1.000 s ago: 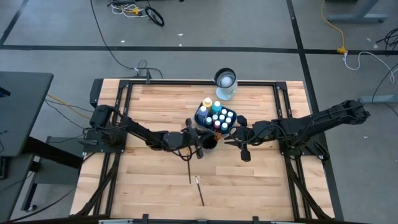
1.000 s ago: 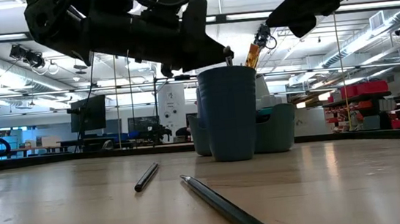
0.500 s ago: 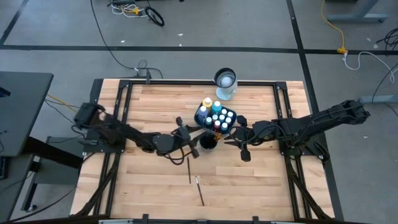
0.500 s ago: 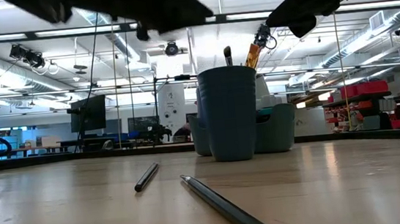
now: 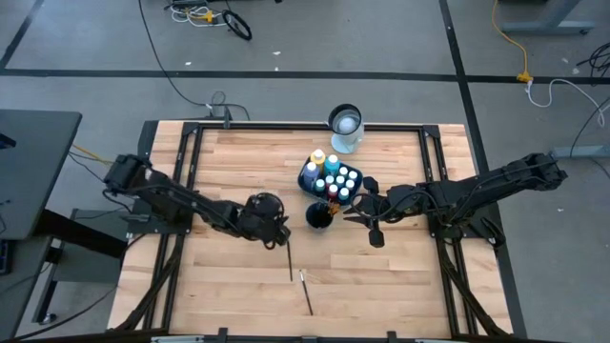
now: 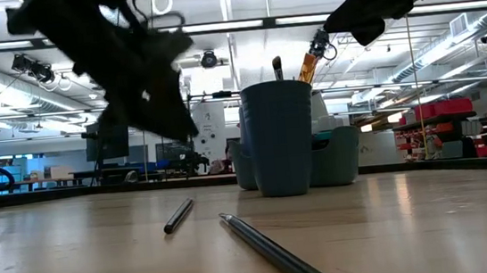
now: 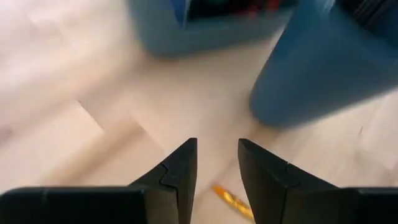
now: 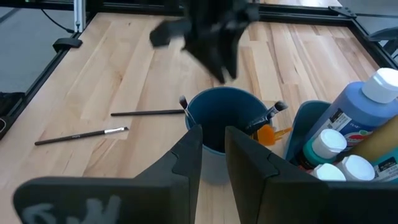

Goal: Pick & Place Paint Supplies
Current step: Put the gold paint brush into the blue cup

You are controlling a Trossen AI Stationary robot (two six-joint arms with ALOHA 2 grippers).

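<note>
- Desk [image 5: 229, 162] work is mid-way by my reckoning: most supplies are stowed and two brushes are left to collect.
- Left pincer [image 7: 216, 163] hangs low over the boards beside the blue cup [image 6: 280, 142], its fingers parted and holding nothing.
- Right pincer [image 8: 213, 146] waits above that cup, at a narrow gap, empty.
- Caddy [image 5: 306, 175] near the middle holds the pale paint bottles [image 5: 341, 177], caps up.
- One dark brush [image 5: 291, 264] and a second brush [image 5: 307, 293] lie flat between the cup and the desk edge farthest from the glass jar [image 5: 345, 127].
- Next I must drop over the nearer handle and pinch it across.
</note>
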